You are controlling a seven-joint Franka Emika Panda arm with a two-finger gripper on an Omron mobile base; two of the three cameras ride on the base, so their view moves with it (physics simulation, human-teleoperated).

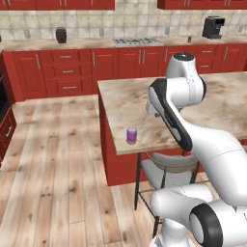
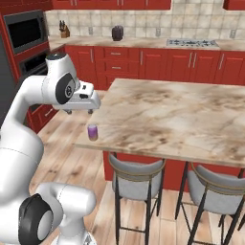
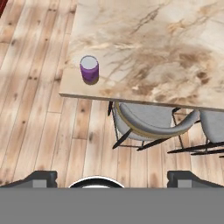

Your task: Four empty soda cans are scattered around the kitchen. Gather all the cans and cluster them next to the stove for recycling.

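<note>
Stools (image 2: 137,179) sat closest to the cameras, grey seats tucked under the near edge of the island desk (image 2: 191,119). On that desk, right by its front-left corner, stood the purple soda can (image 1: 131,135), upright, silvery top showing in the hand view (image 3: 89,69). It was alone there, nothing touching it, and the wood floor (image 1: 53,169) dropped away just past the desk edge beside it

The hand (image 2: 79,111) hung above the floor, off the desk's corner and higher than the can, well apart from it. Its fingers (image 3: 41,178) were spread wide with nothing between them

Further out, the stove (image 1: 136,41) lay flat in the back desk along the tiled wall, red cabinets (image 1: 67,72) under it. To its right a small red soda can (image 1: 189,39) stood on that same back desk, near a black coffee machine (image 1: 212,27). A dark jar-like thing (image 1: 61,34) sat off to the stove's left
</note>
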